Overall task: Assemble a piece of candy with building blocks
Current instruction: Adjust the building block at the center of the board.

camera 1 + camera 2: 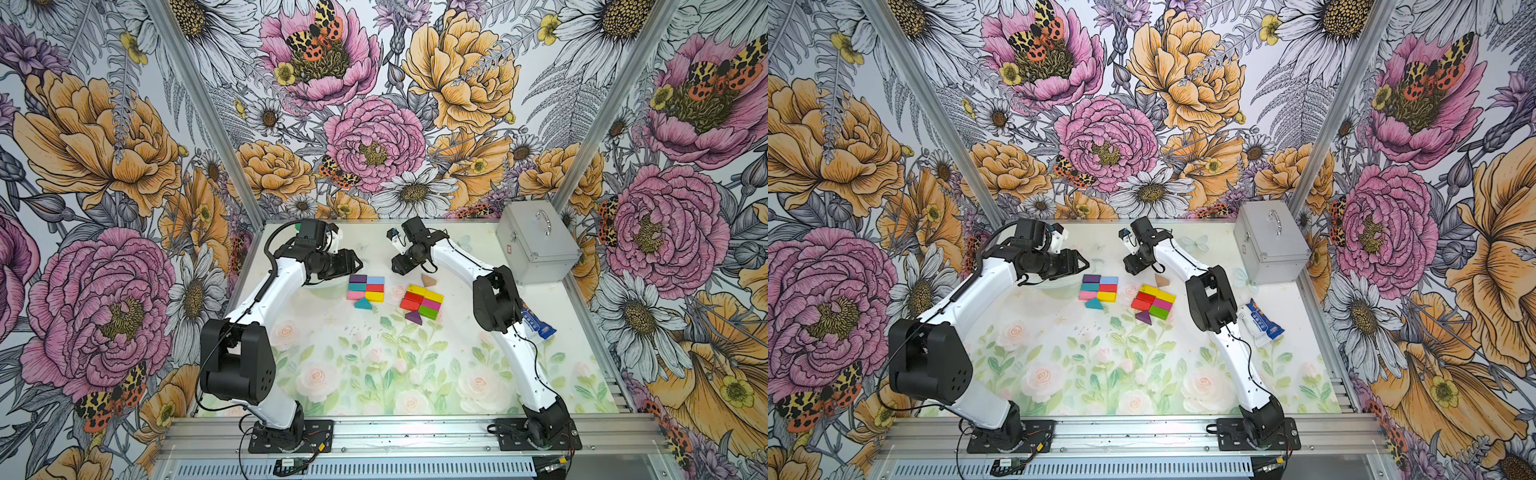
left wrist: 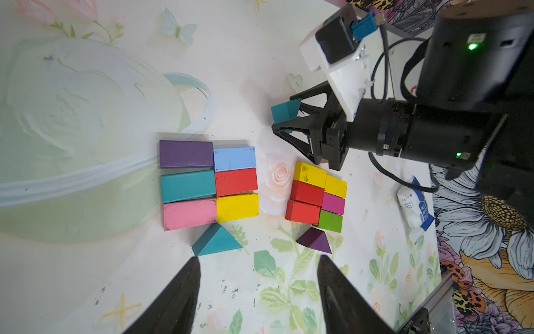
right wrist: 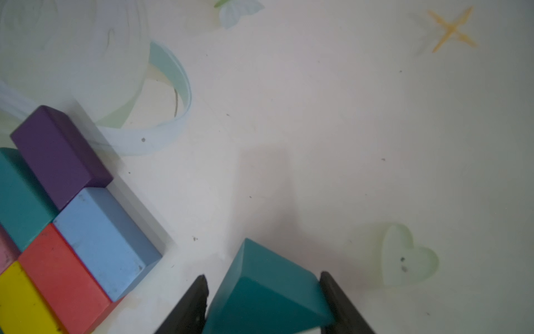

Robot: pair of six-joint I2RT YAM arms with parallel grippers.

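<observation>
Two clusters of building blocks lie on the mat in both top views. One is purple, light blue, teal, red, pink and yellow, with a teal triangle touching its near side. The other is yellow, red, magenta and green, with a purple triangle beside it. A tan triangle lies behind it. My right gripper is shut on a second teal triangle, held above the mat behind the clusters. My left gripper stands open and holds nothing; its tips hover short of the two lying triangles.
A silver metal case stands at the back right corner. A blue-and-white snack packet lies by the right arm's elbow. The aluminium frame rail runs along the front edge.
</observation>
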